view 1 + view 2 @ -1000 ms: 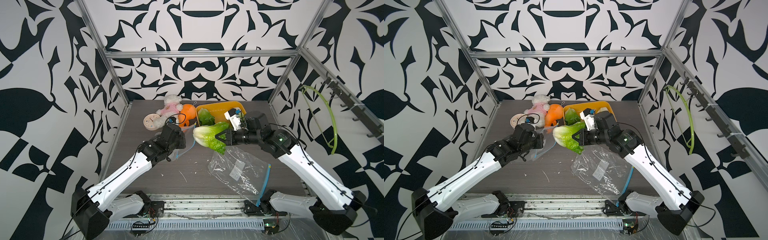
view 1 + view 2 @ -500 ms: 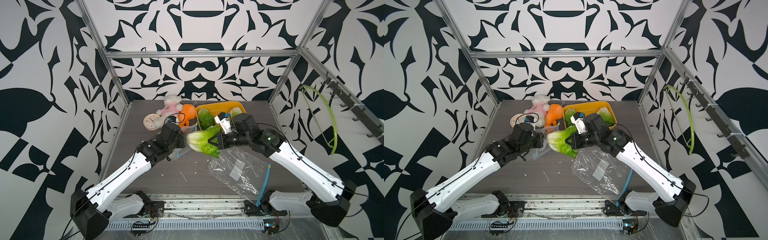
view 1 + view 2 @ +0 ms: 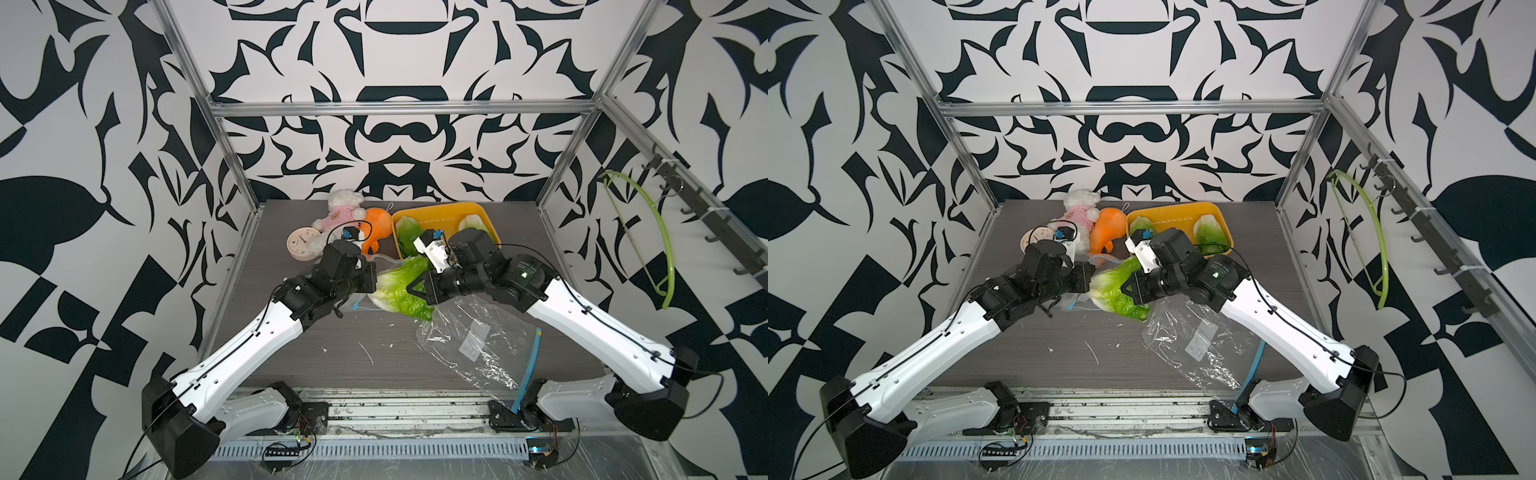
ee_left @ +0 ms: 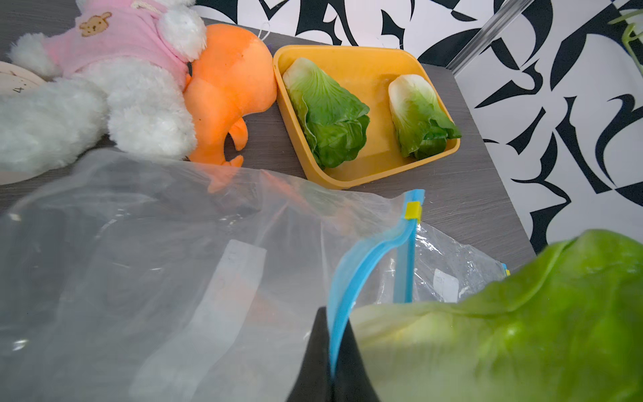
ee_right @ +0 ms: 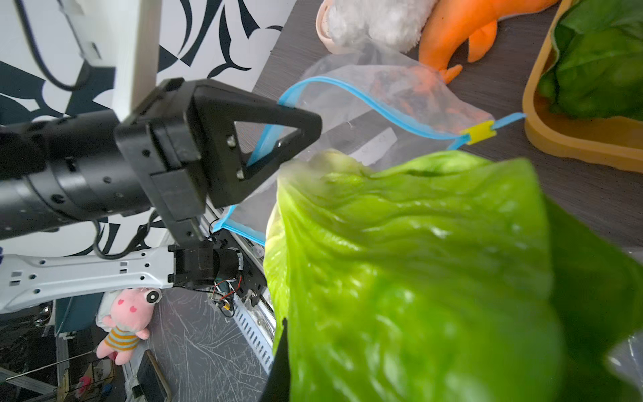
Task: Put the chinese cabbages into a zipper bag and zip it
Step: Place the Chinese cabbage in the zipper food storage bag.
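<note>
My left gripper point(image 4: 330, 334) is shut on the blue zip rim point(image 4: 365, 257) of a clear zipper bag point(image 4: 174, 261), holding its mouth up off the table near the orange plush. My right gripper point(image 3: 415, 286) is shut on one chinese cabbage point(image 3: 401, 286), white base toward the left gripper point(image 3: 368, 279), right at the bag's mouth point(image 5: 348, 90). Its leaves hide most of the right fingers point(image 5: 280, 365) from the right wrist camera. Two more chinese cabbages point(image 4: 330, 115) point(image 4: 417, 115) lie in the yellow tray point(image 4: 348, 59). The bag's yellow slider point(image 5: 476, 132) sits at the rim's far end.
A second clear bag point(image 3: 478, 345) lies crumpled at the front right under the right arm. A white plush in pink point(image 3: 338, 212), an orange plush point(image 3: 376, 228) and a small round clock point(image 3: 301, 245) crowd the back left. A green hanger point(image 3: 660, 232) hangs on the right wall.
My right arm has carried the cabbage to the left and lower, up to the left gripper and the bag's mouth. The left arm has barely moved.
</note>
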Available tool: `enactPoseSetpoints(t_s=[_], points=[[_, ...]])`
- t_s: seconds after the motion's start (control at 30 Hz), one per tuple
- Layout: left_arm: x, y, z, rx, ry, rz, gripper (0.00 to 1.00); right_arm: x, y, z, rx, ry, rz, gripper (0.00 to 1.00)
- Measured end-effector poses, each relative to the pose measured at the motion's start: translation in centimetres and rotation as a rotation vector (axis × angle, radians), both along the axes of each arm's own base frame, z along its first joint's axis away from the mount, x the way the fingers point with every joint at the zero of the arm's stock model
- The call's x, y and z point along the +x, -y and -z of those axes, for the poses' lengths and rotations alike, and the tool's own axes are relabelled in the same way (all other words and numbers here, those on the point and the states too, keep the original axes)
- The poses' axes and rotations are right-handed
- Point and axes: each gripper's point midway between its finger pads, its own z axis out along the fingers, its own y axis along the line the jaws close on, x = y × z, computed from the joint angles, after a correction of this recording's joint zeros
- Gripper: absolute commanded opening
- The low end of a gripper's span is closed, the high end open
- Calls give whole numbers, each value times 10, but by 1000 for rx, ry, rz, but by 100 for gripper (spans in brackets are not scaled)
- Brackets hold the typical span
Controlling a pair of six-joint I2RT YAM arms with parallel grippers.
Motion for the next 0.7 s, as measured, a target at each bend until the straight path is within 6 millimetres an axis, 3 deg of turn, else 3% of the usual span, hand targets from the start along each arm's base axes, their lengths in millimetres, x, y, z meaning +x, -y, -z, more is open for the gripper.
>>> enactPoseSetpoints(t_s=[0.43, 0.7], points=[[6, 9, -9, -59, 0, -8, 0, -7, -20, 22, -89, -31, -83, 0], [11, 11, -18, -134, -1, -51, 0, 6, -32, 5, -6, -21, -10, 0]])
